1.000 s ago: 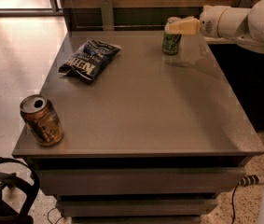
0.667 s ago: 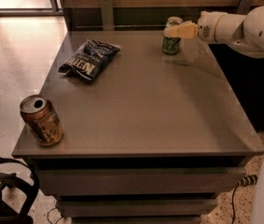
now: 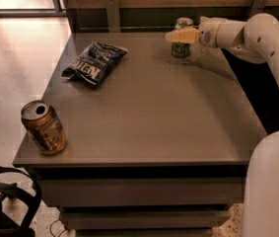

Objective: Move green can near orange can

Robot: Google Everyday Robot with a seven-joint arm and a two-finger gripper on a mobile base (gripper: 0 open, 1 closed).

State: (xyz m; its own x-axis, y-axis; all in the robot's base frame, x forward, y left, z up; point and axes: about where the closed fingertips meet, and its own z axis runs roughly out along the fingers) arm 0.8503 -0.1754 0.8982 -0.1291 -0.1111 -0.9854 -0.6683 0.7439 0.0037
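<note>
The green can [image 3: 181,48] stands upright at the far right of the grey table [image 3: 154,112], near its back edge. My gripper [image 3: 179,34] reaches in from the right on a white arm and sits at the can's upper half, covering part of it. The orange can [image 3: 43,128] stands upright at the table's front left corner, its silver top showing a hole. The two cans are far apart, on opposite corners.
A dark blue chip bag [image 3: 94,63] lies at the table's back left. A wood-panelled wall with metal brackets [image 3: 112,11] runs behind the table. The robot's white body [image 3: 272,186] fills the lower right. Dark gear [image 3: 1,206] sits on the floor at lower left.
The arm has pushed left, bringing the gripper further over the green can. The can, the orange can and the chip bag have not moved.
</note>
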